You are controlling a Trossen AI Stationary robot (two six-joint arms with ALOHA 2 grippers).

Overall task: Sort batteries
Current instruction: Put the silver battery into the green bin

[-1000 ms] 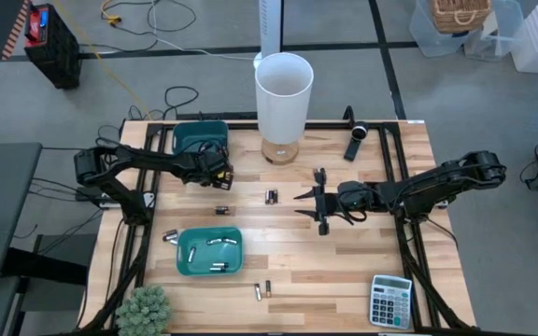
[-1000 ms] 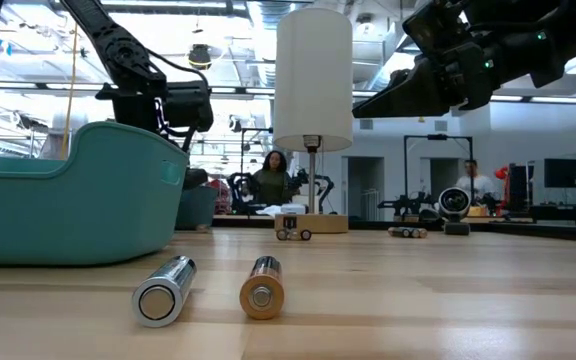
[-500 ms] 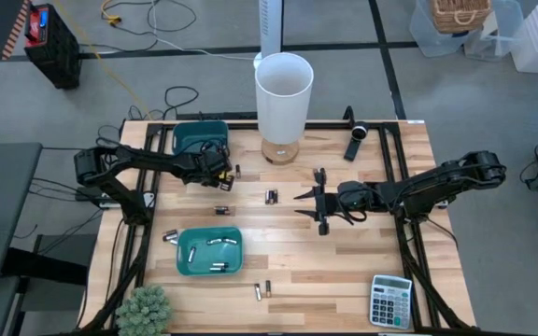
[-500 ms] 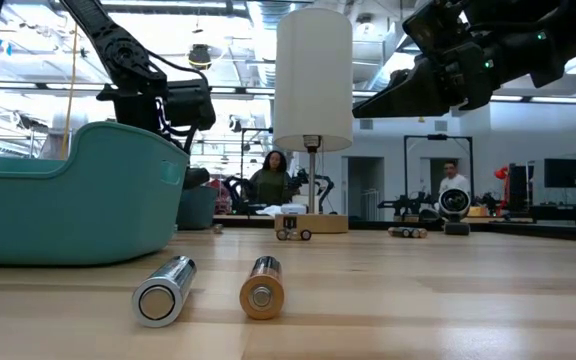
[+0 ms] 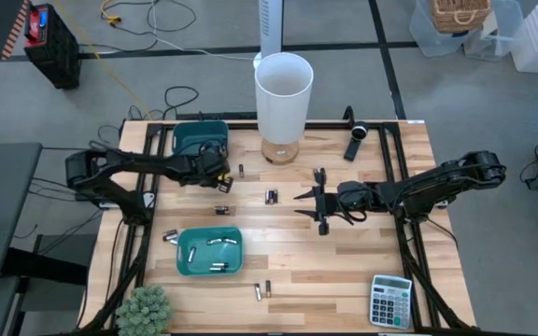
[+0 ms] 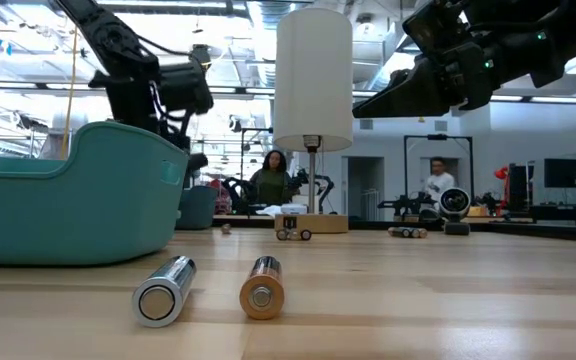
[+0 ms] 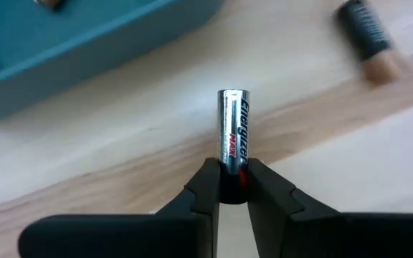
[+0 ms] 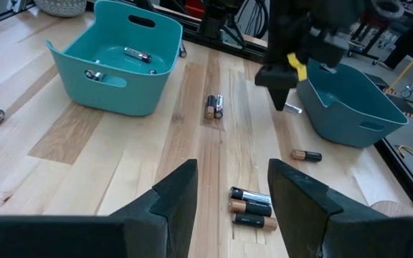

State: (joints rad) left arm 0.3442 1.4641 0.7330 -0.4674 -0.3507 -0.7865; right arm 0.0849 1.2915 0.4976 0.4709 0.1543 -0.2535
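Left wrist view: left gripper point(image 7: 232, 188) pinching a silver battery point(image 7: 233, 132) just beside the far teal bin point(image 5: 200, 136). Right gripper point(image 8: 230, 188) hangs open, well away from that bin.

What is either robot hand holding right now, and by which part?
The left hand pinches a small silver cylindrical battery by one end, the rest sticking out past its fingers. The right hand is open and holds nothing.
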